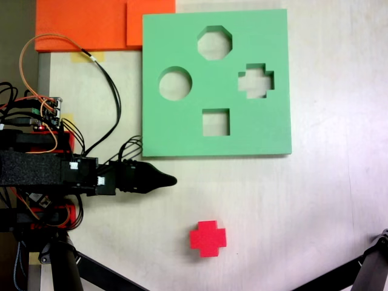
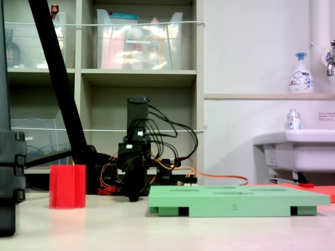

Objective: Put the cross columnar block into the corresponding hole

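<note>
Near: cross columnar block (image 1: 207, 237) upright on worktop (image 1: 327, 206), free | Mid: pincer (image 1: 171, 180), tips part open, at block's 11 o'clock; I'd open wider, descend squarely | Far: corresponding hole (image 1: 256, 80), block's 1 o'clock.

We see even, diffuse indoor light on a pale table (image 1: 315, 212), bright without glare. Soft, short shadows hug the green foam board (image 1: 182, 133) and red block (image 1: 207, 237). Both fixed views look slightly soft and grainy.

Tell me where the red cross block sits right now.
In a fixed view, the red cross block lies on the table, below the green board and lower right of the claw.
</note>
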`<state>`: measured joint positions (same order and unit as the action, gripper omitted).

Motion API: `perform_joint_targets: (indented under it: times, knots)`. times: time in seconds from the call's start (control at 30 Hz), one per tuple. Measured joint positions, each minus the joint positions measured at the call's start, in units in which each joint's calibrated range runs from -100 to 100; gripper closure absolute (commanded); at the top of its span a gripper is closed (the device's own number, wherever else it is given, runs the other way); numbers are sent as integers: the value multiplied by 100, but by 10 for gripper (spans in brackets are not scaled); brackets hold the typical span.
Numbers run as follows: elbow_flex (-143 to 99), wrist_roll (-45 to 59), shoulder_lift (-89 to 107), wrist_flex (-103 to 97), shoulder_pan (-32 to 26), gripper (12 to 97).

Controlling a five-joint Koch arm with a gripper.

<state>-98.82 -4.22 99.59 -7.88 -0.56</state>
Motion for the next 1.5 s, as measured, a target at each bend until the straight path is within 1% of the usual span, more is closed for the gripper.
perform_joint_targets:
  times: [0.93, 1.03, 1.27, 1.5]
  knots:
    - [0, -83, 0, 0, 20, 591]
    - [0, -503, 0, 0, 68, 588]
    - [0, -2398, 0, -78, 88, 599]
    - [0, -3350, 0, 78, 73, 607]
